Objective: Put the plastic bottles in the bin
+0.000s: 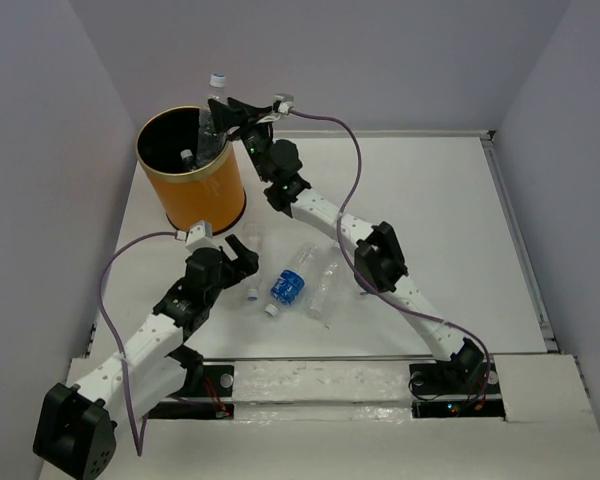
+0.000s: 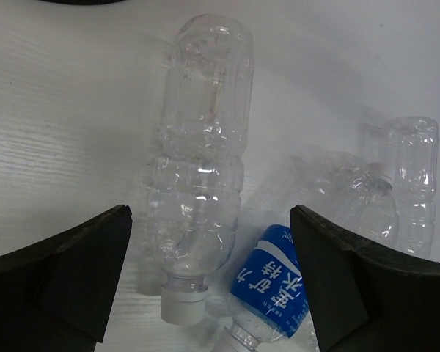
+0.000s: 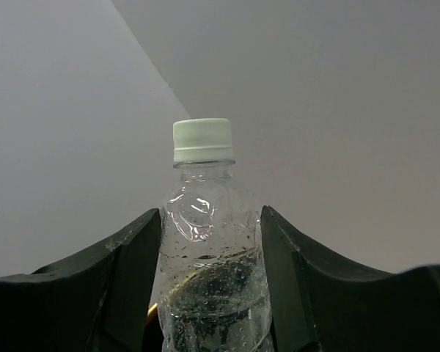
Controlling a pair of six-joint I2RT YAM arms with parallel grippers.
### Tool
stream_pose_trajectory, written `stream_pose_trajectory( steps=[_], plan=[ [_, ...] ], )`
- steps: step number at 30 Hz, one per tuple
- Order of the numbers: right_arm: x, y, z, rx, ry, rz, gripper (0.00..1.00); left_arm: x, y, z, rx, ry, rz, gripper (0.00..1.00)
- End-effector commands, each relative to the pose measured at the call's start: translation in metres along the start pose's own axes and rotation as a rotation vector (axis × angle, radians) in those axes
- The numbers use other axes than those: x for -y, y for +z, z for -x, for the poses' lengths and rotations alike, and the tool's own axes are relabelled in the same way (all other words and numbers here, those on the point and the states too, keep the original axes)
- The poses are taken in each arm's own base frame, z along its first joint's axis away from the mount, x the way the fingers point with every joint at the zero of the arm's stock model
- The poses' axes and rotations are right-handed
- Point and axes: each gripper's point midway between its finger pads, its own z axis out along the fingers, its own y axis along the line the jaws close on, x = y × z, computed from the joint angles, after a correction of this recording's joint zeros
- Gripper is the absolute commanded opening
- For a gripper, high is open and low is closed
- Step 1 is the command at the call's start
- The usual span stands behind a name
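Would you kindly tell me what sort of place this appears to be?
Probably a robotics lab test cell: plain walls box in a white table, and a left arm and right arm are mounted at its near edge.

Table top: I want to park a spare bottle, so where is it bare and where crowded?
Bare: the wide white stretch of table between the right arm and the right wall. Crowded: between the arms, by the bin, where three bottles lie, including the blue-labelled bottle.
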Motion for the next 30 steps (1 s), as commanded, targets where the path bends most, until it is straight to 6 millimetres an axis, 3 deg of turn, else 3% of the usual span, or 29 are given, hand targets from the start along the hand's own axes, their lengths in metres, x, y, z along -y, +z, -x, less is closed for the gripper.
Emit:
stream_pose_trajectory(
  steps=[1,2,3,7,9,12,13,14,15,16,17,19,21,24,26,28,30],
  plan=[
    [-0.043,0.006,0.034,0.021,-0.046,0.114,0.73,0.019,0.006,0.031,0.073,0.026,0.004,0.99],
    [-0.051,0.004,0.032,0.004,-0.05,0.125,0.82,0.02,0.008,0.032,0.069,0.033,0.007,0.99],
    [-0.055,0.004,0.035,-0.01,-0.063,0.137,0.85,0.023,0.013,0.034,0.06,0.041,0.014,0.99],
    [-0.075,0.003,0.063,-0.056,-0.126,0.152,0.88,0.03,0.022,0.046,0.073,0.075,0.041,0.99],
    [-0.081,-0.013,0.082,-0.1,-0.15,0.141,0.86,0.033,0.028,0.052,0.076,0.088,0.06,0.99],
    [-0.077,-0.045,0.098,-0.159,-0.157,0.101,0.71,0.033,0.035,0.055,0.077,0.107,0.09,0.99],
    [-0.07,-0.073,0.105,-0.202,-0.174,0.074,0.65,0.032,0.041,0.054,0.068,0.117,0.104,0.99],
    [-0.062,-0.087,0.108,-0.223,-0.185,0.04,0.45,0.031,0.044,0.053,0.062,0.133,0.114,0.99],
    [-0.034,-0.119,0.088,-0.309,-0.202,-0.019,0.4,0.031,0.051,0.05,0.046,0.143,0.126,0.99],
    [-0.03,-0.134,0.09,-0.334,-0.201,-0.035,0.39,0.031,0.054,0.049,0.04,0.149,0.131,0.99],
    [-0.035,-0.142,0.115,-0.318,-0.192,-0.037,0.39,0.031,0.058,0.048,0.035,0.159,0.14,0.99],
    [-0.02,-0.17,0.111,-0.392,-0.182,-0.088,0.43,0.033,0.069,0.044,0.002,0.197,0.148,0.99],
    [-0.006,-0.201,0.106,-0.479,-0.186,-0.131,0.57,0.033,0.08,0.04,-0.036,0.221,0.169,0.99],
    [0.005,-0.241,0.096,-0.584,-0.19,-0.163,0.77,0.018,0.089,0.033,-0.058,0.251,0.249,0.99],
    [0.003,-0.248,0.103,-0.592,-0.185,-0.166,0.79,0.014,0.094,0.028,-0.075,0.259,0.266,0.98],
    [0.007,-0.271,0.102,-0.636,-0.183,-0.18,0.81,0.012,0.101,0.024,-0.087,0.264,0.28,0.97],
    [0.021,-0.297,0.095,-0.704,-0.206,-0.233,0.81,0.012,0.105,0.026,-0.083,0.273,0.287,0.88]
  ],
)
